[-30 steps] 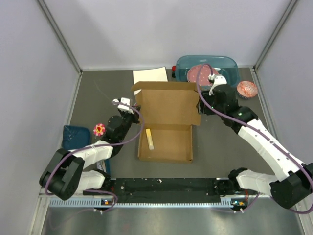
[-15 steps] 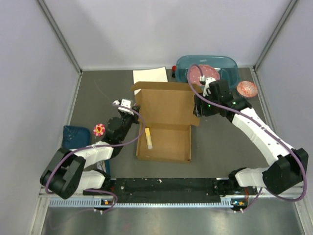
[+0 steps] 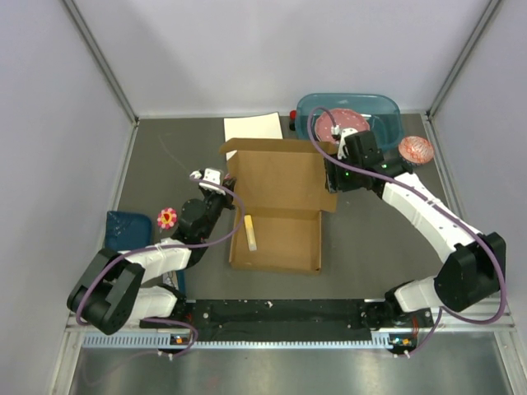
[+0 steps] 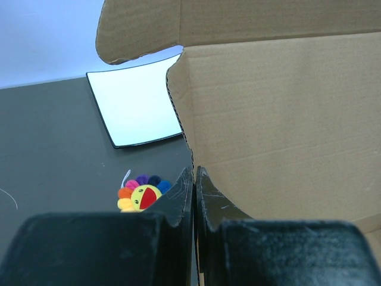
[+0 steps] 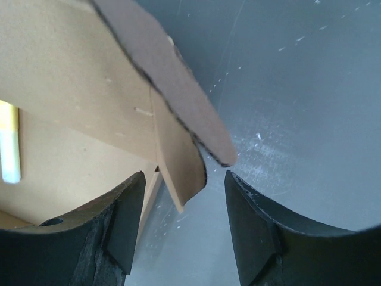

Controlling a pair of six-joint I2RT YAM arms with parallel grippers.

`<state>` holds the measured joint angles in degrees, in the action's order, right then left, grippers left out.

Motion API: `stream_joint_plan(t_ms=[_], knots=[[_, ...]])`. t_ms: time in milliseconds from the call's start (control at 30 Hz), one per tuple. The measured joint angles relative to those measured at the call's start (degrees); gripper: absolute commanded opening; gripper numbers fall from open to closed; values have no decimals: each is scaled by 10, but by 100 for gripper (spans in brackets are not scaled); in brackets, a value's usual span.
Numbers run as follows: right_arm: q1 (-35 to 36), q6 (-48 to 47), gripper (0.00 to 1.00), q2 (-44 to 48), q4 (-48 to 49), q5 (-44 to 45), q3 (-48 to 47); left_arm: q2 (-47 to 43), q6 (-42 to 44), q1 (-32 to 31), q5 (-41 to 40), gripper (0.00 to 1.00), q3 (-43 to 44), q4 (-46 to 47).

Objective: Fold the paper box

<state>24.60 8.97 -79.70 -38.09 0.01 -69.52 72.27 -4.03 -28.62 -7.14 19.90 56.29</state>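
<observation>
- The right gripper (image 5: 184, 179) stands half open astride the side flap (image 5: 178, 161) on the right edge of the paper box (image 3: 280, 206) and holds nothing. The left gripper (image 4: 194, 173) is pinched shut on the left edge of the raised lid.
- The box lies in the centre of the top view, with its lid raised toward the top of the frame and its tray toward the bottom.
- Risk: if the right jaws close off-square, they could crease the flap instead of folding it along its score. A leftward push against the single pinch may skid the light box or tear the held edge.
- Against the earlier frame, the right wrist has come lower and turned a little. The tray has slid slightly left, and the left arm is unmoved.
</observation>
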Motion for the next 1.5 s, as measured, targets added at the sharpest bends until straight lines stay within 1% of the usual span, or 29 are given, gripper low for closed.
stream_joint_plan(t_ms=[233, 400, 433, 533, 700, 800, 933, 1100, 1200, 1233, 1300, 1400, 1433, 1500], knots=[[-4, 2, 54, 20, 77, 23, 43, 0, 0, 0, 0, 0, -2, 2], [-5, 3, 46, 22, 102, 21, 50, 0, 0, -1, 0, 0, -2, 3], [-5, 3, 43, 22, 107, 18, 51, 0, 0, -1, 0, 0, -2, 3], [-5, 7, 36, 22, 120, 11, 54, 0, 0, -2, 0, 0, -2, 3], [-5, 12, 33, 14, 128, -9, 56, 0, 0, -3, 0, 0, -2, 3], [-5, 13, 27, 11, 134, -17, 68, 0, 0, -3, 0, 0, -2, 3], [-5, 16, 17, 7, 136, -21, 80, 0, 0, -3, 0, 0, -2, 3], [-1, 22, 14, 8, 145, -23, 85, 0, -1, -3, 0, 0, -2, 3], [0, 23, 10, 9, 150, -21, 88, 0, -1, -4, 0, 0, -2, 2], [1, 24, 6, 9, 150, -21, 89, 0, -1, -4, 0, 0, -2, 2], [3, 26, 4, 11, 149, -18, 89, 0, -1, -4, 0, 0, -2, 2], [7, 27, 1, 15, 149, -9, 91, -1, -3, -5, 0, 3, -2, 2], [9, 27, 0, 16, 149, -5, 91, -2, -5, -6, 0, 10, -2, 0], [13, 27, 0, 19, 147, 6, 92, -6, -6, -7, -1, 18, -2, -6]])
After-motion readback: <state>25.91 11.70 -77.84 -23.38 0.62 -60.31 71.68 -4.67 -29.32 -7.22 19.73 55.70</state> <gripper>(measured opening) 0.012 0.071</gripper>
